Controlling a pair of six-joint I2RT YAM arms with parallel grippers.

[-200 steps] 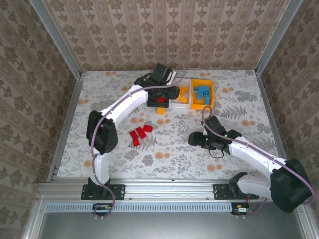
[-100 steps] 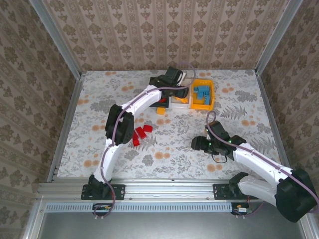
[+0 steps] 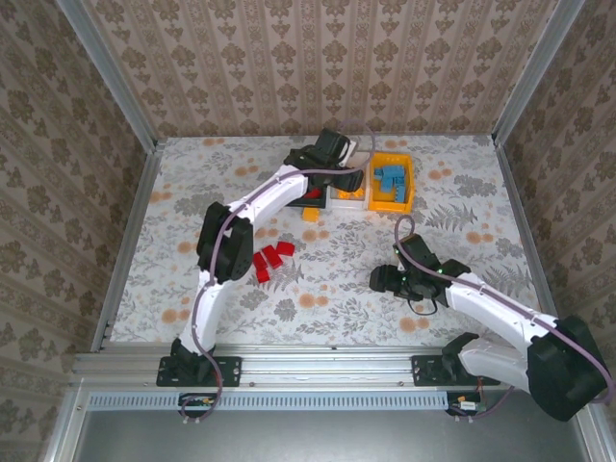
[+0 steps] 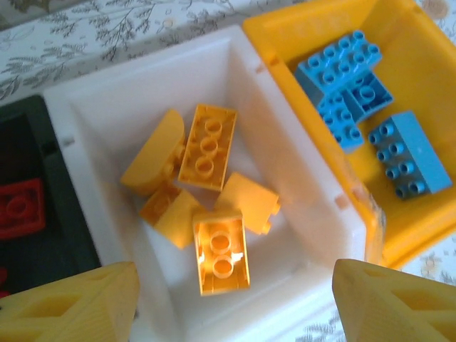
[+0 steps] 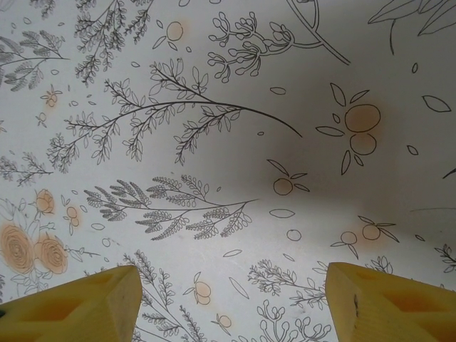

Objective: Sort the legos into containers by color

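Observation:
My left gripper [image 4: 231,308] hangs open over the white tray [image 4: 142,92], with nothing between its yellow fingers [image 4: 71,306]. Just below it an orange lego [image 4: 221,253] lies hollow side up among several other orange legos in that tray. Blue legos [image 4: 356,78] fill the yellow tray [image 4: 420,43]. A red lego [image 4: 20,206] lies in the black tray [image 4: 21,157]. In the top view my left gripper [image 3: 337,179] is over the row of containers. My right gripper [image 3: 377,279] is open above bare tablecloth [image 5: 228,142], holding nothing.
Four red legos [image 3: 269,260] lie loose on the table left of centre. One orange lego [image 3: 310,214] lies just in front of the trays. The left arm arches over the table's left middle. The back wall is close behind the trays.
The left arm has reached farther right, from the black tray's side to above the white tray. The right gripper has shifted slightly.

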